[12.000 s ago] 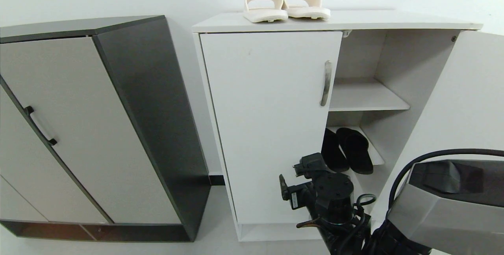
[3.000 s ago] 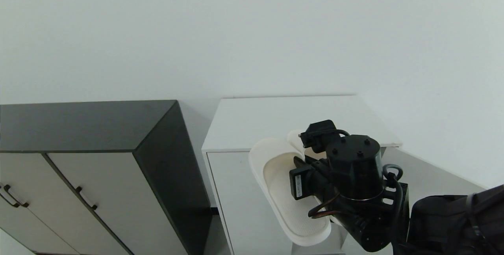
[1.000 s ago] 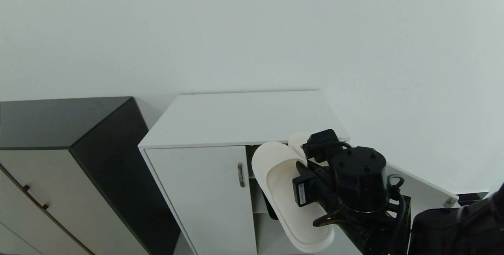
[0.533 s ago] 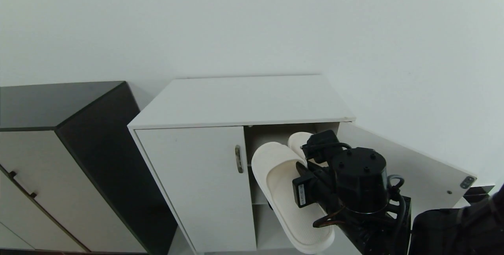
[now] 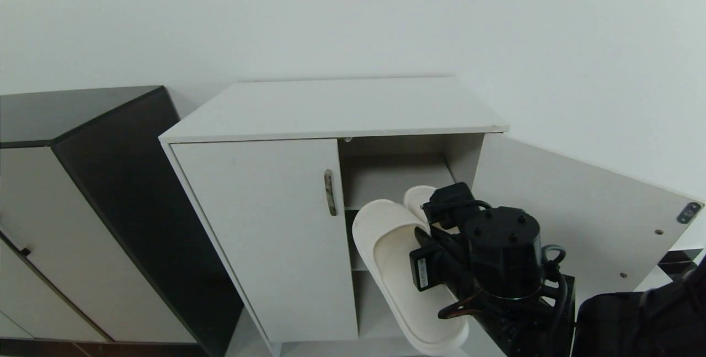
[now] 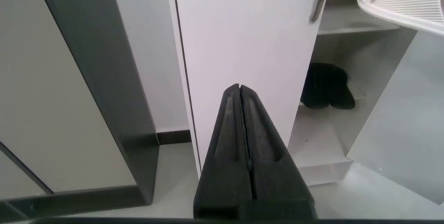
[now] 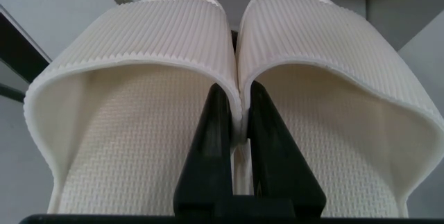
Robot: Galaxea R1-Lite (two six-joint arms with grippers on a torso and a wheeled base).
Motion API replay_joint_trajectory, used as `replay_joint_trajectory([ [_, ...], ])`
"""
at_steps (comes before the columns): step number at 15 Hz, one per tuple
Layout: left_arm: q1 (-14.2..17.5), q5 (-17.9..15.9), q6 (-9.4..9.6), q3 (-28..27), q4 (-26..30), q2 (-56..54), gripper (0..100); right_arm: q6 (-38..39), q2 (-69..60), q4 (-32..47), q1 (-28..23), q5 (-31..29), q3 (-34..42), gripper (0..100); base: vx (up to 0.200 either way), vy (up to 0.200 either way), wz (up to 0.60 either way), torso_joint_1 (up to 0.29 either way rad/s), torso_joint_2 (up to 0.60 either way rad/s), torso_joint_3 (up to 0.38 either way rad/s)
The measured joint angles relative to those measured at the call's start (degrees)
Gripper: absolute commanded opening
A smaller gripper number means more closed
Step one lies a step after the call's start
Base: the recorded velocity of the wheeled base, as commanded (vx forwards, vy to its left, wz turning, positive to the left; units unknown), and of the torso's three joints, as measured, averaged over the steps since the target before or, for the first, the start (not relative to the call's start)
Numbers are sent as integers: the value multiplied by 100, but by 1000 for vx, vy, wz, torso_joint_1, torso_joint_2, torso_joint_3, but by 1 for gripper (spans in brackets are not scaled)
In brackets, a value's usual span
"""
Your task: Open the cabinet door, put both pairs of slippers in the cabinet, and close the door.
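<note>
The right gripper [image 7: 239, 123] is clamped on the two touching inner strap edges of the white slippers [image 5: 397, 268], which are held side by side before the open cabinet [image 5: 331, 108]. The left gripper [image 6: 239, 113] is pressed together, holding nothing. The slippers are judged light, soft and bendy, and the pinched straps give one hold on both. Their long axes slant, with toes apparently raised towards the shelves and heels hanging low. Black slippers [image 6: 329, 89] lie inside, lower down.
</note>
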Motion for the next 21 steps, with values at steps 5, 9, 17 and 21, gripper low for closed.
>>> replay_joint_trajectory([
  [5,4,2,-7,0,-2,0,0,2,30,-7,7,0,0,0,0,0,0,-132,469,329],
  [9,1,2,-7,0,-5,0,0,2,46,-35,0,0,24,0,0,0,0,-93,454,363],
  [17,1,0,-10,0,-2,0,0,-5,49,-115,2,1,84,0,0,0,0,-17,247,227],
  [21,1,0,-7,0,-2,0,0,-74,22,-224,-23,6,171,0,0,0,0,0,0,0],
])
